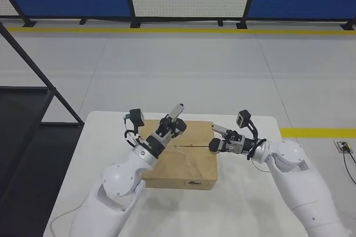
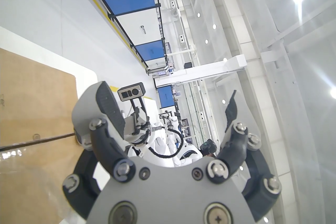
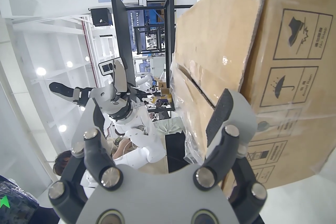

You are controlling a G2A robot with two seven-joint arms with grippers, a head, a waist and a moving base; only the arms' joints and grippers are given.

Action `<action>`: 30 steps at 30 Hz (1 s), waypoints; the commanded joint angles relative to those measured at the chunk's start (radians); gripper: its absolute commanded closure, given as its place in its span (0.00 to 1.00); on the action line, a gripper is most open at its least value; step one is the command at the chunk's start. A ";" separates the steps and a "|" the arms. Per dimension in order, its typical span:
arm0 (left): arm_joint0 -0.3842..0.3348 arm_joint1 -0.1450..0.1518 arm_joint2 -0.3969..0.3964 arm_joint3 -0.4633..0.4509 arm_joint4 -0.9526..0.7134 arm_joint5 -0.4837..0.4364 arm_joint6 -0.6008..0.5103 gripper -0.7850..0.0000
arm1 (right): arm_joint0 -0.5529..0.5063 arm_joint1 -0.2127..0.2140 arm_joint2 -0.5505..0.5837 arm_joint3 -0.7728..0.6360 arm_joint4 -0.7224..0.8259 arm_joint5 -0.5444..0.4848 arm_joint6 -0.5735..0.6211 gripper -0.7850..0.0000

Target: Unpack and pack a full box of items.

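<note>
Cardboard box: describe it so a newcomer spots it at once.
At the middle of the white rounded-corner table sits a flat brown cardboard box. Its shut flaps meet at a middle seam, black handling symbols mark one side, and it alone is brown.

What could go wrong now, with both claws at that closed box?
The clear tape looks stuck over the box seam, so fingers might slip or rip cardboard. The left gripper and right gripper, both open, sit close together and could bump.
</note>
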 commanded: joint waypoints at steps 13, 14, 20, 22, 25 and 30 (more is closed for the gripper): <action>0.203 0.036 -0.260 -0.210 0.010 -0.127 -0.092 0.00 | -0.001 0.008 0.001 -0.010 -0.024 -0.058 0.034 0.00; 0.233 0.041 -0.300 -0.232 0.009 -0.144 -0.112 0.00 | 0.001 0.008 0.000 -0.007 -0.026 -0.058 0.033 0.00; 0.402 0.071 -0.521 -0.293 0.006 -0.215 -0.281 0.00 | 0.021 0.006 -0.014 0.016 -0.029 -0.057 0.039 0.00; 0.402 0.071 -0.521 -0.293 0.006 -0.215 -0.281 0.00 | 0.028 0.005 -0.017 0.021 -0.029 -0.063 0.043 0.00; 0.402 0.071 -0.521 -0.293 0.006 -0.215 -0.281 0.00 | 0.035 0.005 -0.019 0.023 -0.028 -0.079 0.047 0.00; 0.402 0.071 -0.521 -0.293 0.006 -0.215 -0.281 0.00 | 0.046 0.005 -0.027 0.022 -0.037 -0.083 0.057 0.00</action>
